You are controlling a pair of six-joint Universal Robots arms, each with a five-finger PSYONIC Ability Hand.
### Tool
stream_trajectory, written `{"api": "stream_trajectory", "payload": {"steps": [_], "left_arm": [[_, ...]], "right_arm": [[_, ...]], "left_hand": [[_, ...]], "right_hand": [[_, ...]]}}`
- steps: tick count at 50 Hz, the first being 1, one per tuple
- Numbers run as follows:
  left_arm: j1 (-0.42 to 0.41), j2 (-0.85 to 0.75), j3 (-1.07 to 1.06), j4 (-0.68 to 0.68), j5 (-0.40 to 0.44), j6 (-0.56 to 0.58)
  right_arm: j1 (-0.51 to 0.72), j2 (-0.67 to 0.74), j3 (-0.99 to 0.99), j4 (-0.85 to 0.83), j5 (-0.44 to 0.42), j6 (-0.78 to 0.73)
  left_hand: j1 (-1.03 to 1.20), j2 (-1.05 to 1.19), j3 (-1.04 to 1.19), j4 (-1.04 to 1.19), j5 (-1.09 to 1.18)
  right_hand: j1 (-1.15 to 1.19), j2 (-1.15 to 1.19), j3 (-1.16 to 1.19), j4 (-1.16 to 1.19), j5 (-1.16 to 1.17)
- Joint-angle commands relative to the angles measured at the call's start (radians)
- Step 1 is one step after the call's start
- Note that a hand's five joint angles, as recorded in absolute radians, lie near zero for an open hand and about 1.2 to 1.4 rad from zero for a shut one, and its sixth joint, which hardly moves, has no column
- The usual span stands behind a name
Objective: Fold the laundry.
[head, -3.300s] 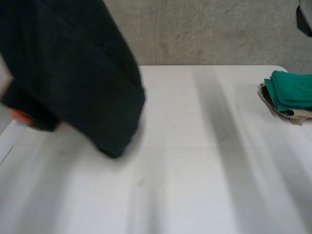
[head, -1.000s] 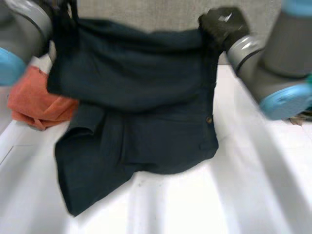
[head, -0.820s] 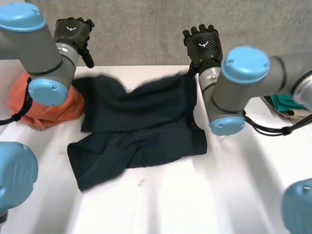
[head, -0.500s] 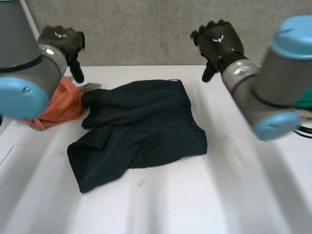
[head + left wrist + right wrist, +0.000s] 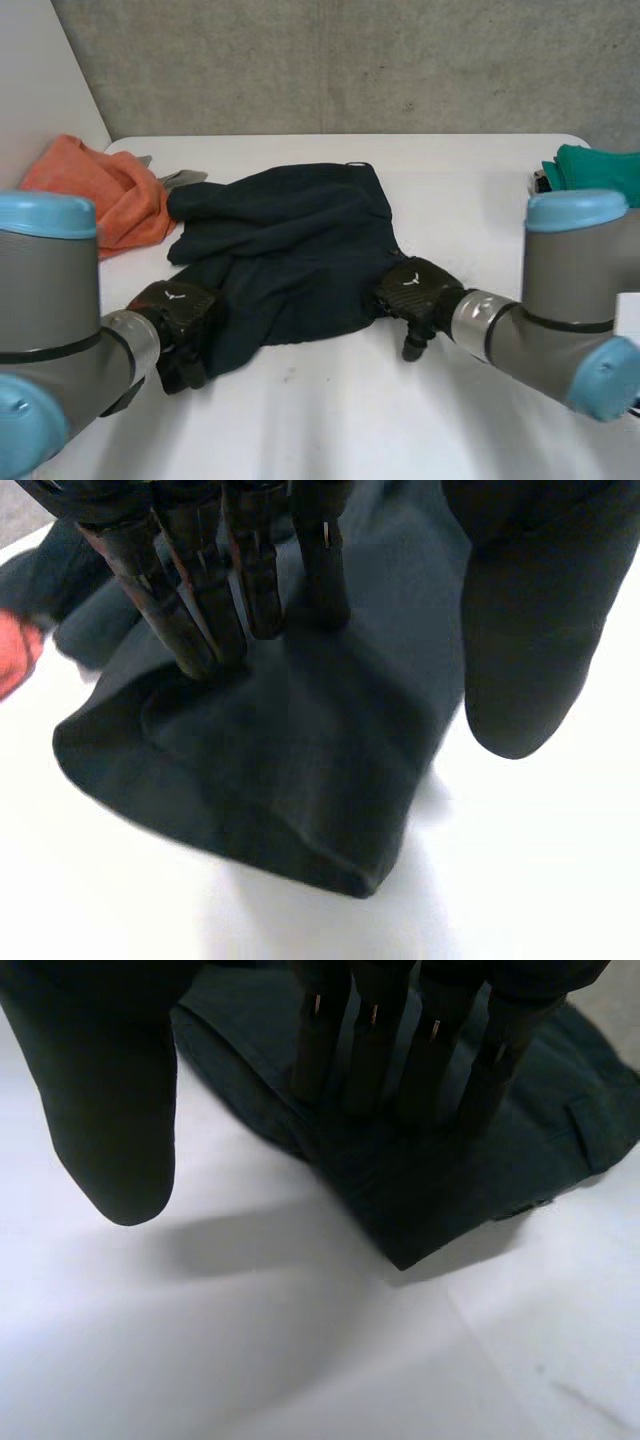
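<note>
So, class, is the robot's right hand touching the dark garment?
Touching. In the right wrist view, straight fingers of the right hand press the dark garment near its corner.

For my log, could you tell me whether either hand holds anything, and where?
Nothing held: left hand and right hand rest straight fingers on near corners of the dark garment, thumbs apart.

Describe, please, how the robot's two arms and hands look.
Both arms, left arm and right arm, are thick grey cylinders with light-blue caps. The left hand and right hand are black, each bearing a small white mark.
</note>
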Motion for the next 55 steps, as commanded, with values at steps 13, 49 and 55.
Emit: {"api": "stream_trajectory", "payload": {"steps": [13,49,55], "left_arm": [[-0.001,-0.229,0.146,0.187,-0.16,0.111],[-0.022,0.455,0.452,-0.099,-0.017,0.197],[-0.074,0.262,0.584,-0.156,-0.054,0.189]], "right_arm": [[0.084,0.171,-0.062,-0.443,0.16,0.021],[-0.125,-0.406,-0.304,0.109,0.171,0.021],[-0.113,-0.306,-0.349,0.17,0.158,0.05]], "left_hand": [[0.056,0.055,0.055,0.065,0.069],[0.918,0.917,0.918,0.928,0.932],[0.918,0.917,0.918,0.928,0.932]], "right_hand": [[-0.015,0.003,0.002,0.006,0.026],[0.848,0.866,0.865,0.87,0.89],[0.848,0.866,0.865,0.87,0.89]]}}
